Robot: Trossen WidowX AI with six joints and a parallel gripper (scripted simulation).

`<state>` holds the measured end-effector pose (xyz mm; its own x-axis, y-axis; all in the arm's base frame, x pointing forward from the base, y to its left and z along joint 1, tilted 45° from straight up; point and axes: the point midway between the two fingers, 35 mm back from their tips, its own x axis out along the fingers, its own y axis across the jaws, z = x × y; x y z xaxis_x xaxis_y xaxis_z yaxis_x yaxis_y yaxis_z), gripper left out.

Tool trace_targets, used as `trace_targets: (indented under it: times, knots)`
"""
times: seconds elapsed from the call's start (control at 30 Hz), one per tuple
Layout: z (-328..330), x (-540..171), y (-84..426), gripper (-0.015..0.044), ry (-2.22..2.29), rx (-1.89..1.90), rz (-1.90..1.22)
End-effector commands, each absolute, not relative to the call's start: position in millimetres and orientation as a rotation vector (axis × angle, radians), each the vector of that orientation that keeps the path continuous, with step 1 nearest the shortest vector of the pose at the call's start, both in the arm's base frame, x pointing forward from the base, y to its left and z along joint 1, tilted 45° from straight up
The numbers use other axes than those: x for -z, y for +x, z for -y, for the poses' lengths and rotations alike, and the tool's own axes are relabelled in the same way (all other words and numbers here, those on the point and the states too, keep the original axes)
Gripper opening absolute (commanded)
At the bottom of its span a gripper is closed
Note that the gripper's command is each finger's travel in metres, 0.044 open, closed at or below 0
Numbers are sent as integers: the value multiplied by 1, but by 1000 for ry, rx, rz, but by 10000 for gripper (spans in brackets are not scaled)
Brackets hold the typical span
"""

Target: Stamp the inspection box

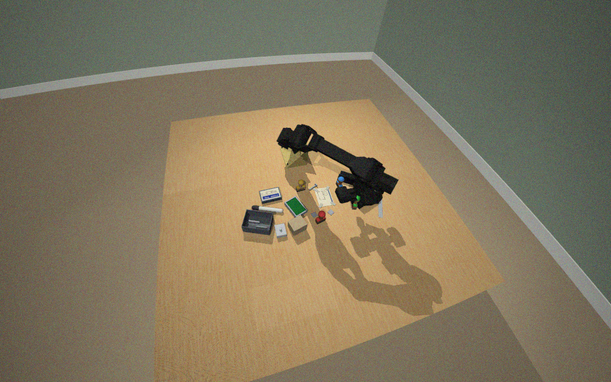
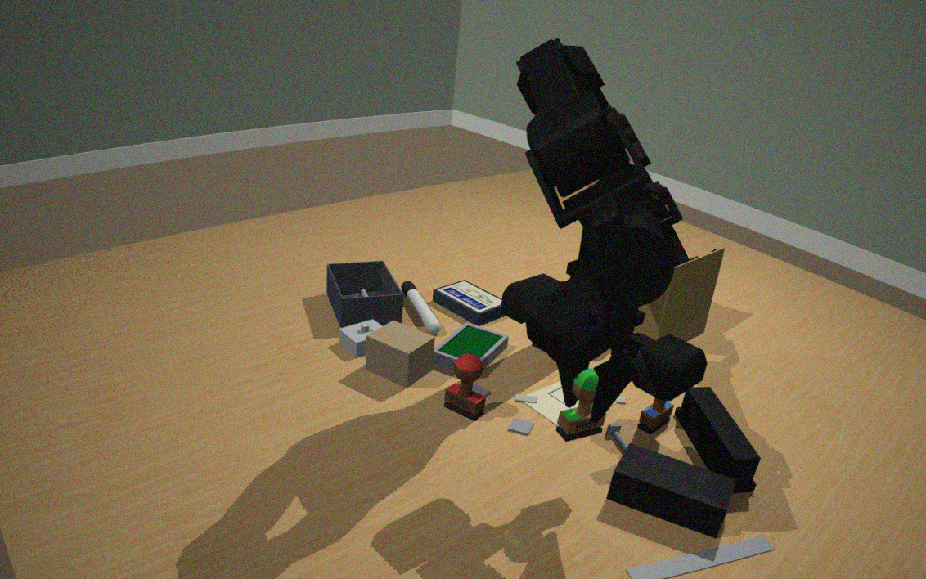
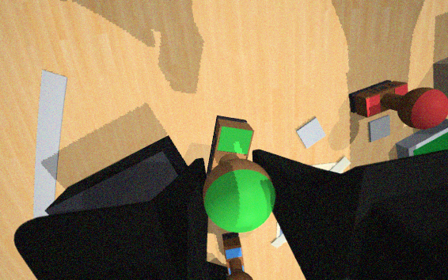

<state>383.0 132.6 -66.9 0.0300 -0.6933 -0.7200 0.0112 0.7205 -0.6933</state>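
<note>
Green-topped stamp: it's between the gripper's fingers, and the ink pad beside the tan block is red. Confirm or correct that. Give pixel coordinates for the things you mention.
The ink pad (image 1: 296, 206) (image 2: 471, 342) is green, not red; the exterior view shows it. The rest stands.
</note>
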Motion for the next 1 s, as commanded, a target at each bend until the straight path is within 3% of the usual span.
trace_targets:
  times: [0.0, 0.67, 0.97]
  knots:
    - [-135, 65, 383, 0, -589, 597, -1453]
    - [-141, 57, 382, 0, -588, 596, -1453]
    - [-114, 22, 381, 0, -587, 591, -1455]
